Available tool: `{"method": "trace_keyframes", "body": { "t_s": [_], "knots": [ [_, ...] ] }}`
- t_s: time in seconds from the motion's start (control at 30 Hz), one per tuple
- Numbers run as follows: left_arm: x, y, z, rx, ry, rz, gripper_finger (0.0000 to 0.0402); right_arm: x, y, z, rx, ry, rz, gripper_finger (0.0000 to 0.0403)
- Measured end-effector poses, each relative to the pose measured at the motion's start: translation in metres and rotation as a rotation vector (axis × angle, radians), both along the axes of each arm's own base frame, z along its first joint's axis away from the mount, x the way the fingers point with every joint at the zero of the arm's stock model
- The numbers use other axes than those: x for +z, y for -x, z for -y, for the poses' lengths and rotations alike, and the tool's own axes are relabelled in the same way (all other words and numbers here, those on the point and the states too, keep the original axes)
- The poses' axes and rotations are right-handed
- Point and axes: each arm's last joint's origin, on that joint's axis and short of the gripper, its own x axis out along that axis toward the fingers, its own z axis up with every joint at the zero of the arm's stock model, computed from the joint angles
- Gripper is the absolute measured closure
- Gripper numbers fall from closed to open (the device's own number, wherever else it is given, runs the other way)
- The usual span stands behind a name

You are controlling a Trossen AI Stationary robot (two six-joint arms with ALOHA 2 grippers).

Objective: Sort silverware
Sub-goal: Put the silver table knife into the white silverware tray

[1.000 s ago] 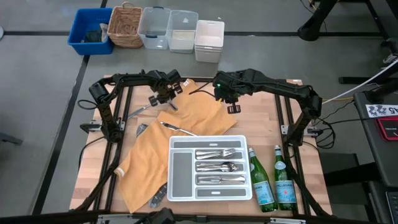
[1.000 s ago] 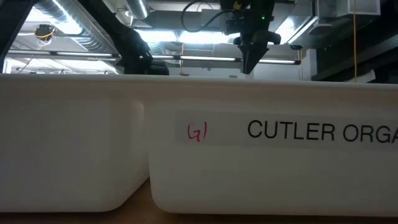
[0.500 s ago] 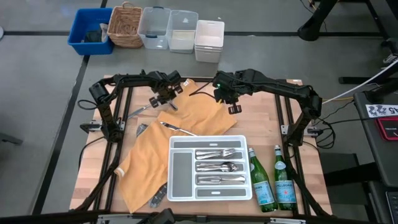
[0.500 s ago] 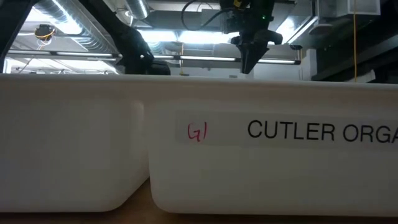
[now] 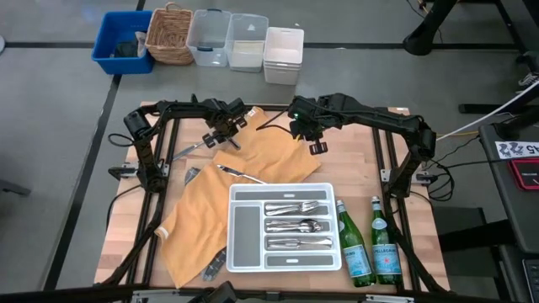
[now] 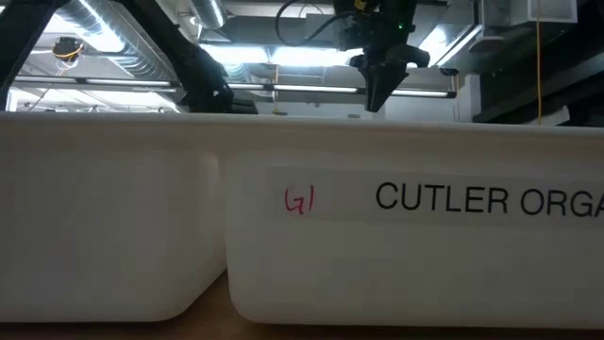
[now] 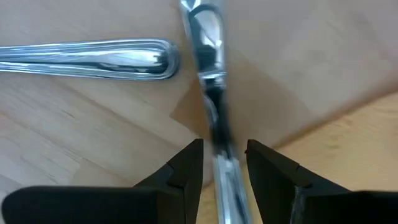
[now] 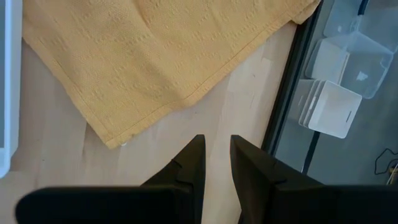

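Left gripper point(image 7: 224, 163): low at the far left of the wooden table point(image 5: 354, 164), beside the edge of the yellow cloth point(image 5: 253, 160); its 2 fingers point(image 7: 186, 165) stand narrowly apart on either side of a silver utensil handle point(image 7: 211, 74). Whether the pads press the metal cannot be told.

Second silver handle point(image 7: 93, 59): flat on the wood, crosswise to the first, its rounded end just beside it.

Loose silverware, high view: 1 long piece point(image 5: 192, 149) on bare wood by the left gripper point(image 5: 221, 135); 1 piece point(image 5: 240, 174) on the cloth near the tray's far left corner. Grey patterned material, not silverware, shows at the cloth's left edge and at the cloth's near edge.

White divided tray point(image 5: 282, 263): near centre of the table, partly over the cloth. 3 of its long compartments hold sorted silverware point(image 5: 296, 225); forks show in the farthest filled one.

Right gripper point(image 8: 214, 163): raised above bare wood just off the cloth's point(image 8: 149, 56) far right edge; fingers point(image 8: 191, 165) close together with a slim gap, holding nothing.

2 green glass bottles point(image 5: 370, 244): lying side by side, right of the tray.

Bins and a wicker basket point(image 5: 168, 35): on the floor beyond the table.
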Motion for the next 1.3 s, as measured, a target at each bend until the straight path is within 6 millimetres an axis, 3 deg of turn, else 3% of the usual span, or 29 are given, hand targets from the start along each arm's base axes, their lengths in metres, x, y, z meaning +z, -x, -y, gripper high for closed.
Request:
{"method": "trace_keyframes", "body": {
  "t_s": [0.5, 1.3],
  "knots": [
    [-0.0086, 0.0055, 0.0042, -0.069, 0.003, -0.030, 0.0378, 0.0000, -0.0001, -0.0003, 0.004, -0.009, 0.003, 0.0325],
    [-0.0011, 0.0008, 0.0004, -0.248, -0.017, -0.024, 0.0380, -0.0001, -0.0001, -0.0003, 0.001, -0.010, 0.003, 0.0325]
  ]
}}
